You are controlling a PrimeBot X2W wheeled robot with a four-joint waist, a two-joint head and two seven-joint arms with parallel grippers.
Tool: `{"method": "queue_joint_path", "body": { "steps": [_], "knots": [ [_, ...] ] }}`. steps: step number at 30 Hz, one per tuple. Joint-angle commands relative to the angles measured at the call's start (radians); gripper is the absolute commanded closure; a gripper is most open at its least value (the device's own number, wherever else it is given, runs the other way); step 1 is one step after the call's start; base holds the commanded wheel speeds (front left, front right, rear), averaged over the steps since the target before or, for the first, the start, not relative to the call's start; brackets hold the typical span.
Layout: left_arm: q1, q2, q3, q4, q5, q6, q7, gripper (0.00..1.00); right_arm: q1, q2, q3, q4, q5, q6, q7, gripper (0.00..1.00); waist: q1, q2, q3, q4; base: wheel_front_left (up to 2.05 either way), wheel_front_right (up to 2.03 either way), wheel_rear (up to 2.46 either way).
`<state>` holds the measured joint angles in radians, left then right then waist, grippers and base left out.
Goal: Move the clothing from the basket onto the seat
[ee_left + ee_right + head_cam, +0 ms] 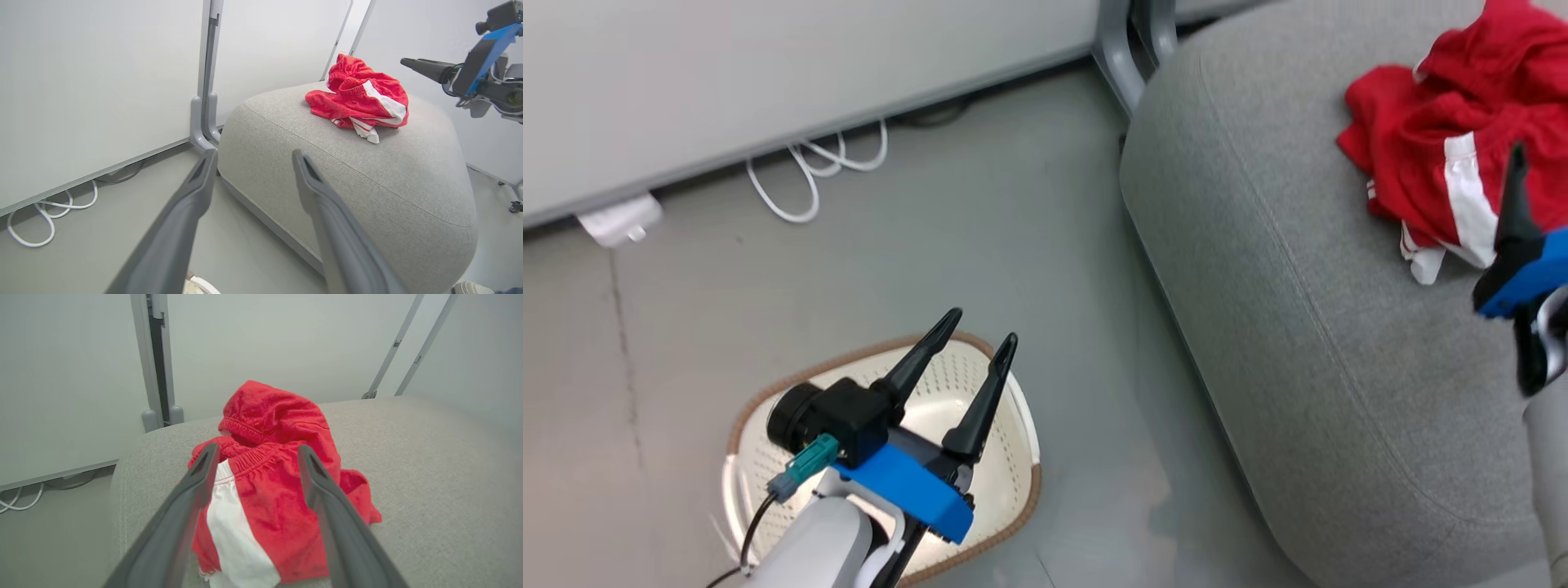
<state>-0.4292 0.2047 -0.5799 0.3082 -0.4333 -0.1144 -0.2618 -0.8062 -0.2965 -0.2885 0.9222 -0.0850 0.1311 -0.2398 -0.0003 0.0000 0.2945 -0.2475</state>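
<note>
One crumpled heap of bright red clothing (1437, 122), with white panels and thin stripes, lies on the single grey seat (1298, 327) — how many pieces, I cannot tell. The right gripper (258, 448) hovers by it, fingers spread, gripping nothing. The left gripper (982, 325) is likewise released — above the one cream basket (760, 457) on the floor.

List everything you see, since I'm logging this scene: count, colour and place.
seat: one, light grey, on the floor.
clothing: one heap, red and white, on the seat.
basket: one, cream with brown rim, left of the seat.
cable: one, white, looped on the floor by the wall.
adapter: one, white, on the floor beside the cable.
left gripper: one, black, open above the basket.
right gripper: one, black, open over the clothing.
</note>
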Motion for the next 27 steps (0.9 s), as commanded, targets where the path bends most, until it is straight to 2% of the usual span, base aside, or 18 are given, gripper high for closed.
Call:
{"method": "queue_joint_path", "body": {
  "steps": [1,7,11,21,27],
  "knots": [
    [0.032,-0.007,0.024,0.002,0.006,-0.003,-0.004,0.00,0.044,0.014,0.020,-0.018,0.003,-0.001,-0.006,0.00,0.0003,0.0000,-0.102,0.055,0.00,0.00,0.00],
    [0.131,-0.037,0.128,0.001,0.031,-0.002,-0.004,0.00,0.215,0.061,0.140,-0.130,0.030,-0.001,0.014,0.00,0.0003,0.0000,-0.184,0.113,0.00,0.00,0.00],
    [0.177,-0.050,0.178,0.012,0.049,-0.005,-0.004,0.00,0.336,0.068,0.191,-0.267,0.060,-0.001,0.048,0.00,0.0003,0.0000,-0.215,0.162,0.00,0.00,0.00],
    [0.245,-0.077,0.302,0.026,0.067,-0.008,-0.004,0.00,0.638,0.147,0.211,-0.695,0.089,-0.001,0.181,0.00,0.0003,0.0000,-0.243,0.271,0.00,0.00,0.00],
    [0.261,-0.082,0.352,0.045,0.079,-0.009,-0.004,0.00,0.763,0.196,0.192,-0.854,0.077,-0.001,0.239,0.00,0.0003,0.0000,-0.258,0.313,0.00,0.00,0.00]
  ]
}}
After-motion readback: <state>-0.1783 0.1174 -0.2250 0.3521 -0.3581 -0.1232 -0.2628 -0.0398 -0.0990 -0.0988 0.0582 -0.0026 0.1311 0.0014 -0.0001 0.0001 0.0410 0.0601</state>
